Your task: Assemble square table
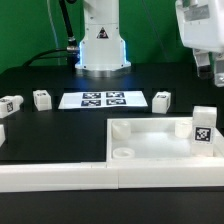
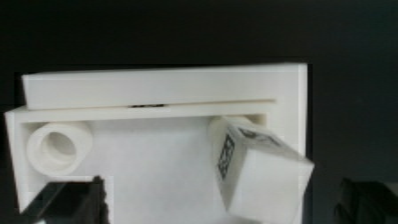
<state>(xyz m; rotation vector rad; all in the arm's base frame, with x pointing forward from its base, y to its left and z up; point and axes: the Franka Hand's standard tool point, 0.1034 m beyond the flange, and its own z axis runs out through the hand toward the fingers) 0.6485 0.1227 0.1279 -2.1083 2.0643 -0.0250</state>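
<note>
The square table's white top (image 1: 150, 146) lies tray-side up at the front, with a round socket (image 1: 123, 153) in its near corner. One tagged white leg (image 1: 203, 125) stands inside it at the exterior view's right. My gripper (image 1: 206, 62) hangs open above that leg, apart from it. In the wrist view the leg (image 2: 260, 172) leans between my spread fingers (image 2: 80, 200), beside the top's rim (image 2: 160, 108) and a round socket (image 2: 61, 148). Nothing is held. Other loose legs (image 1: 41, 98) (image 1: 161, 99) (image 1: 10, 103) lie on the black table.
The marker board (image 1: 103, 100) lies flat in the middle behind the top. A long white bar-shaped wall (image 1: 60, 176) runs along the front edge. The robot base (image 1: 100, 45) stands at the back. Another white piece (image 1: 2, 132) shows at the exterior view's left edge.
</note>
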